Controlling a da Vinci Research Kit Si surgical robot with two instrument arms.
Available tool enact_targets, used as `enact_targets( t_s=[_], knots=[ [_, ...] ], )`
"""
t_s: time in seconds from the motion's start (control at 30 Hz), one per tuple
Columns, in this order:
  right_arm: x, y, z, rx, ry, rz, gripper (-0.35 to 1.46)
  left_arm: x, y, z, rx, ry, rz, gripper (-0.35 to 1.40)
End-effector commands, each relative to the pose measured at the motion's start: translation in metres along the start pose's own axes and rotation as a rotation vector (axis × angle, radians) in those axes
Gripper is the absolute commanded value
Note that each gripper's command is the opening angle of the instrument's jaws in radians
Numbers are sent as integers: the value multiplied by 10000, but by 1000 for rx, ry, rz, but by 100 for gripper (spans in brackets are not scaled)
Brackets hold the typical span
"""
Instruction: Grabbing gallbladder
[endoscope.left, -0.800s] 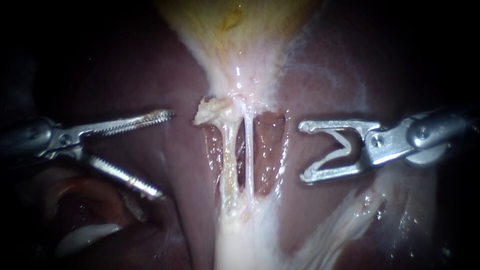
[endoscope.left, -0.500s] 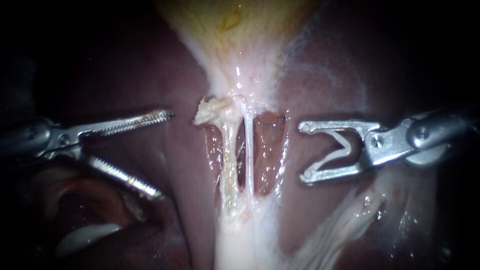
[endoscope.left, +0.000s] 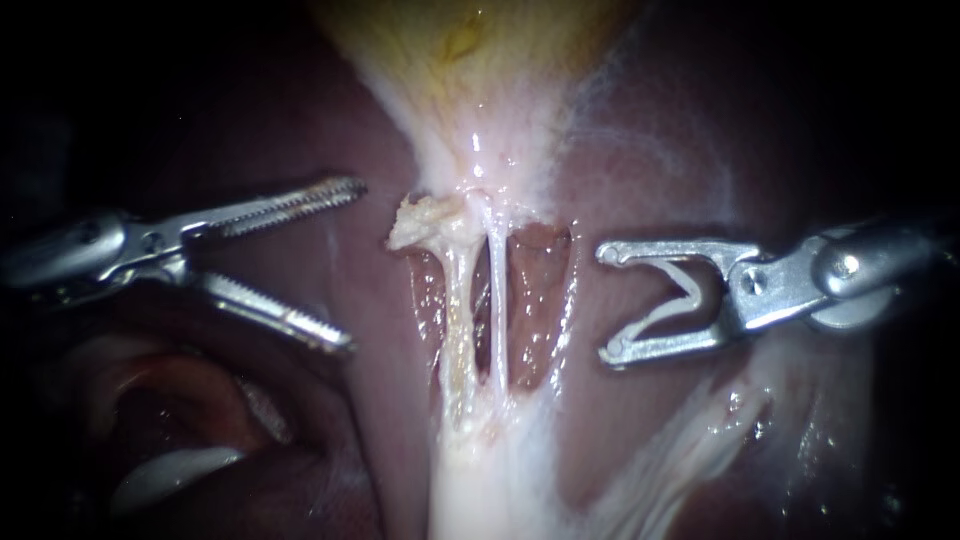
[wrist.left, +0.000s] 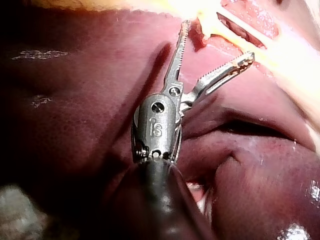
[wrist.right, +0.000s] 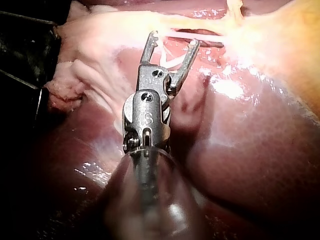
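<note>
Endoscope view: the yellowish gallbladder (endoscope.left: 470, 50) narrows down into two pale tubes (endoscope.left: 497, 310) stretched over the dark liver (endoscope.left: 300, 130). Left of the tubes, the left instrument (endoscope.left: 355, 265) hangs with toothed jaws spread wide, gripping nothing. Right of the tubes, the right instrument (endoscope.left: 606, 302) is likewise agape but holds an open clip.

Left wrist view: the left instrument's parted jaws point toward the tubes, stopping short of them.

Right wrist view: the right instrument's spread jaws sit just before the tubes.
</note>
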Motion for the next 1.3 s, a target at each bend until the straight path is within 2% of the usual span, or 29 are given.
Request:
enact_targets(
  t_s=[0.03,0.2,0.4,0.77,0.93,1.1,1.2,1.3],
  knots=[
    [0,0,0,0,0,0,49,0,1,1,0,-1,-12,114],
    [0,0,0,0,0,0,49,2,9,7,-2,-3,-78,104],
    [0,0,0,0,0,0,49,2,13,17,-8,-4,-120,92],
    [0,0,0,0,0,0,49,4,22,39,-28,-4,-150,75],
    [0,0,0,0,0,0,49,6,26,41,-43,-6,-156,63],
    [0,-1,0,1,0,0,49,11,30,40,-60,10,-155,55],
    [0,-1,0,1,0,0,49,13,32,37,-65,14,-155,40],
    [0,-1,0,1,0,0,49,15,34,33,-66,29,-155,11]
  ],
)
